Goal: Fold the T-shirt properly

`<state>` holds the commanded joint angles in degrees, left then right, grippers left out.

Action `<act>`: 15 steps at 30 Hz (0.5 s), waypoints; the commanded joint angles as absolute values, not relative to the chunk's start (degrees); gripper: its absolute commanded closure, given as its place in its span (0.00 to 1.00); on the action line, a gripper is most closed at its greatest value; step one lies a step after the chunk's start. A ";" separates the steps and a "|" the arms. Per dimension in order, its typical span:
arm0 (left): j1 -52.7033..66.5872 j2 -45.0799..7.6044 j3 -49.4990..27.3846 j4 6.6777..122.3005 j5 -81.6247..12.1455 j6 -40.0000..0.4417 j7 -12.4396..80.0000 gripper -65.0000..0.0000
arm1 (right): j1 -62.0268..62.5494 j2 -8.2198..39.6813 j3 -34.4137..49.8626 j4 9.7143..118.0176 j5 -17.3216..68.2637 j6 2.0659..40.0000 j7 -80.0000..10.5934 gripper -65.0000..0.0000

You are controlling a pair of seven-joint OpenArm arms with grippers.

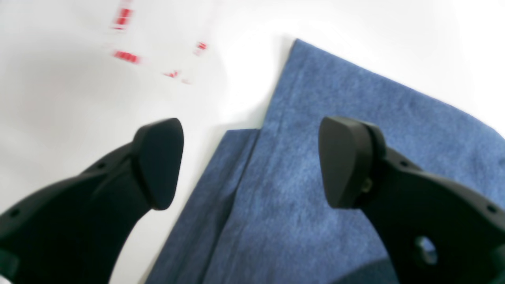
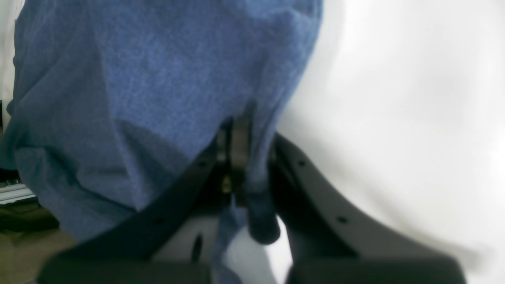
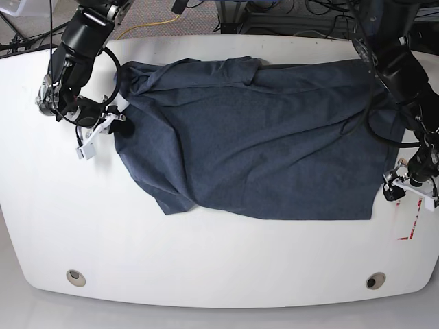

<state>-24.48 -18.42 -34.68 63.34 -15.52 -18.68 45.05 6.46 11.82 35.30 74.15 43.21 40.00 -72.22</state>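
Navy T-shirt (image 3: 254, 137) lies spread plain side up across the middle of the white table (image 3: 206, 253), reaching from the far left area to the right edge zone; no lettering visible. Far edge bunched and rumpled near the collar area, left side wrinkled, near hem runs fairly straight toward the right corner. Right gripper (image 2: 246, 165) sits at the shirt's left edge in the base view, pressed together and pinching a fold of the blue fabric; wrist view shows cloth draped up and over the fingers (image 2: 177, 189), with a dark rolled bit of fabric poking out below the pinch. Left gripper (image 1: 252, 161) is at the shirt's near right corner in the base view, spread wide, nothing between the fingertips (image 1: 159, 161); one fingertip is over bare table, the other over the fabric. Cannot tell whether they touch the surface. Under it, a folded-over layer edge of the shirt runs diagonally, a narrower strip of fabric showing beside it. Red tape marks (image 3: 411, 219) on the table just beside the left gripper, blurred in the wrist view. Two round holes (image 3: 75, 277) in the table's near edge.
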 joint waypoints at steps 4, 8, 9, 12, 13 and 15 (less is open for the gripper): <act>-26.77 -20.18 -31.25 56.48 -15.69 -18.68 41.71 0.23 | 6.46 11.82 35.30 74.15 43.21 40.00 -72.22 1.00; -27.91 -20.88 -26.33 51.21 -15.87 -18.77 36.09 0.23 | 6.46 11.82 35.30 74.15 43.21 40.00 -72.22 1.00; -28.35 -20.88 -25.71 49.80 -15.87 -18.77 34.86 0.23 | 6.46 11.82 35.30 74.15 43.21 40.00 -72.22 1.00; -30.81 -20.88 -24.22 43.74 -15.69 -18.77 32.04 0.23 | 6.46 11.82 35.30 74.15 43.21 40.00 -72.22 1.00; -31.60 -20.88 -23.69 41.89 -15.69 -18.77 31.34 0.23 | 6.46 11.82 35.30 74.15 43.21 40.00 -72.22 1.00; -33.27 -20.88 -22.02 38.02 -15.87 -18.77 29.23 0.23 | 6.46 11.82 35.30 74.15 43.21 40.00 -72.22 1.00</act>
<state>-33.27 -20.88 -22.02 38.02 -15.87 -18.77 29.23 6.46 11.82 35.30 74.15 43.21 40.00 -72.22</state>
